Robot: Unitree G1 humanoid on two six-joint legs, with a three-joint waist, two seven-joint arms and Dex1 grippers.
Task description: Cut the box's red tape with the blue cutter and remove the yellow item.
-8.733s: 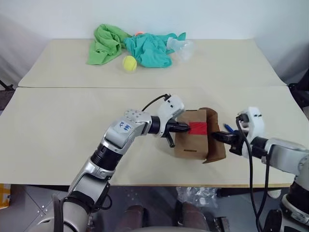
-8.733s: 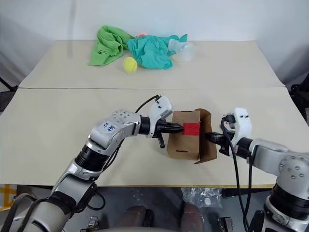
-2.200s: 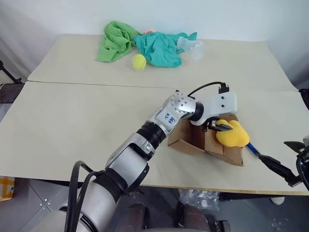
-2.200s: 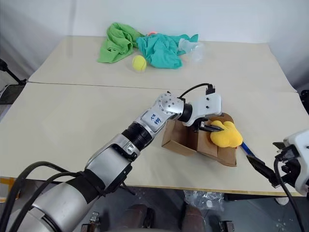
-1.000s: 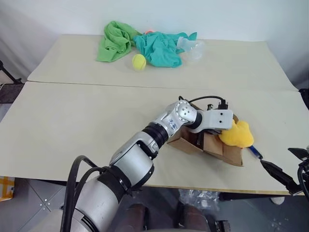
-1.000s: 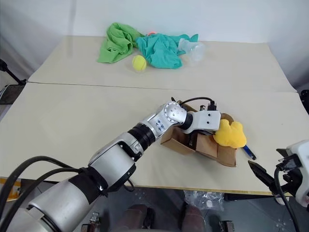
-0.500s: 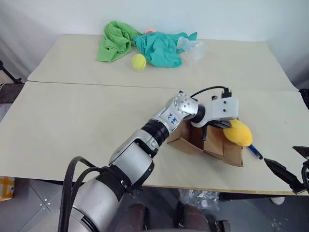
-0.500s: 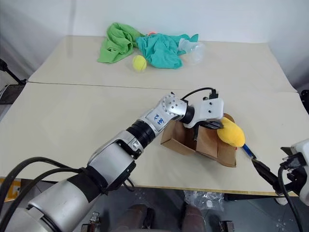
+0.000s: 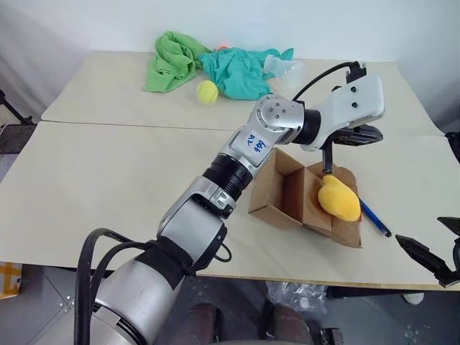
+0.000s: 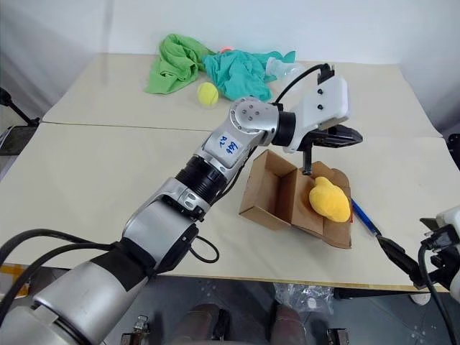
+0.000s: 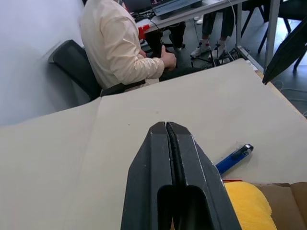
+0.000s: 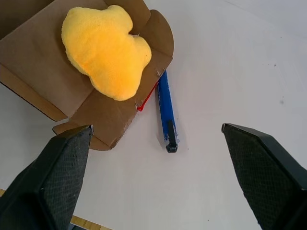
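Yellow item (image 9: 338, 201), dropped from the clenched, now-raised left end effector (image 9: 363, 136), rests on the opened box (image 9: 287, 188) flap; right end effector (image 12: 158, 179) spread, empty; removal incomplete.

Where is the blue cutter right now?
In the head views the blue cutter lies flat on the table, just right of the opened box, beside the flap where the yellow item rests.

Yellow item (image 10: 330, 199) on box (image 10: 277, 192) flap (loose)
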